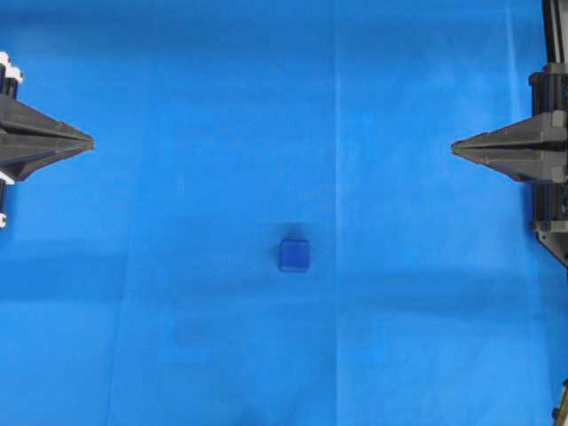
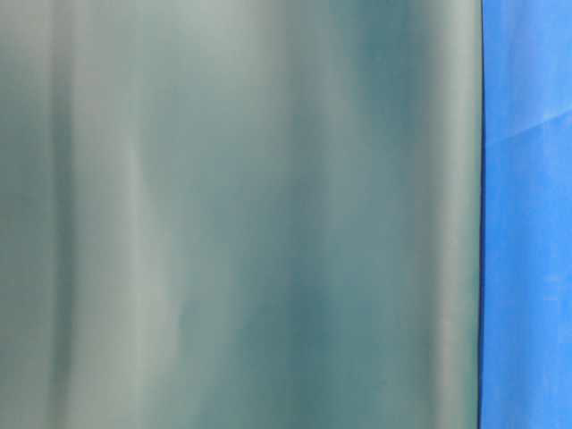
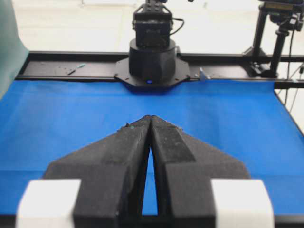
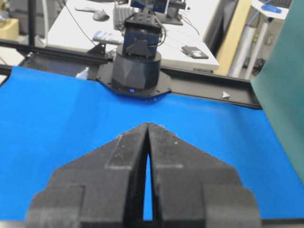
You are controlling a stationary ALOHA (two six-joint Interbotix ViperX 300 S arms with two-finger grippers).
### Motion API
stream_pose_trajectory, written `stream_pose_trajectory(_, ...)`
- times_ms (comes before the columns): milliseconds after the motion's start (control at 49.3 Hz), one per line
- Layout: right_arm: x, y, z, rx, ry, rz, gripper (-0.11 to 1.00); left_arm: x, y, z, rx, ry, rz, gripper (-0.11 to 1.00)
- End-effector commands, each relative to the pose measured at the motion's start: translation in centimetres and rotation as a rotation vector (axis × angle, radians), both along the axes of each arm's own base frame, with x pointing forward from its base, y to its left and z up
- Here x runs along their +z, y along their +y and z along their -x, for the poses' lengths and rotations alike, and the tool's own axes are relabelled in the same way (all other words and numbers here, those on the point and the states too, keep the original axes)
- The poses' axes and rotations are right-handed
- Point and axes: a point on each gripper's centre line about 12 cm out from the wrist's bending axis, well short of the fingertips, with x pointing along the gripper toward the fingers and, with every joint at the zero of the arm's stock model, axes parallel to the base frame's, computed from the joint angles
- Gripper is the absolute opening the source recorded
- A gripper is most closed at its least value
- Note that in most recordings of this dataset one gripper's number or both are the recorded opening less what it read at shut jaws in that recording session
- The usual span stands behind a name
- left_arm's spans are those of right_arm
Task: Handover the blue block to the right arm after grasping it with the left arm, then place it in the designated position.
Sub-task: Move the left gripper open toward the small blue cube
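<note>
overhead: blue block (image 1: 295, 255), small dark-blue cube, lies alone on blue cloth (image 1: 177, 293) near bench middle, well apart from left hand (image 1: 89, 142) and right hand (image 1: 454, 148) | table-level: teal-grey sheet (image 2: 232, 214) fills view | left wrist: fingertips meet, holding nothing | right wrist: same, empty

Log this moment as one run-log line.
stage: start, nothing grasped | blue block: on cloth, mid-table, untouched | left gripper: shut, empty | right gripper: shut, empty
</note>
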Motion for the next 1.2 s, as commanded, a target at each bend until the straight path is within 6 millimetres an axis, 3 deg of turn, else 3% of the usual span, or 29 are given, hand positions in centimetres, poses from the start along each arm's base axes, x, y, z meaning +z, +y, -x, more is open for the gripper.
stream_pose_trajectory(0, 0.57, -0.17, -0.3, -0.008, -0.011, -0.006, 0.01, 0.38, 0.09, -0.18, 0.003, -0.011, 0.008, 0.0)
stream_pose_trajectory(730, 0.52, -0.24, -1.07, -0.011, 0.049, -0.023, -0.01, 0.11, 0.08, -0.17, 0.004, 0.005, -0.003, 0.0)
stream_pose_trajectory(790, 0.55, -0.25, -1.11, -0.011, 0.049, -0.026, 0.07, 0.11, 0.08, -0.17, 0.003, 0.005, 0.0, 0.04)
stream_pose_trajectory(831, 0.55, -0.26, -1.11, -0.012, 0.049, -0.032, 0.15, 0.11, 0.08, -0.17, 0.003, 0.005, 0.003, 0.12)
stream_pose_trajectory(1074, 0.61, -0.61, -1.18, -0.029, 0.053, -0.048, 0.85, 0.09, 0.08, -0.12, 0.003, 0.005, 0.0, 0.81)
stream_pose_trajectory(1176, 0.62, -0.74, -1.19, -0.035, 0.056, -0.05, 0.97, 0.13, 0.08, -0.12, 0.003, 0.005, 0.006, 0.93)
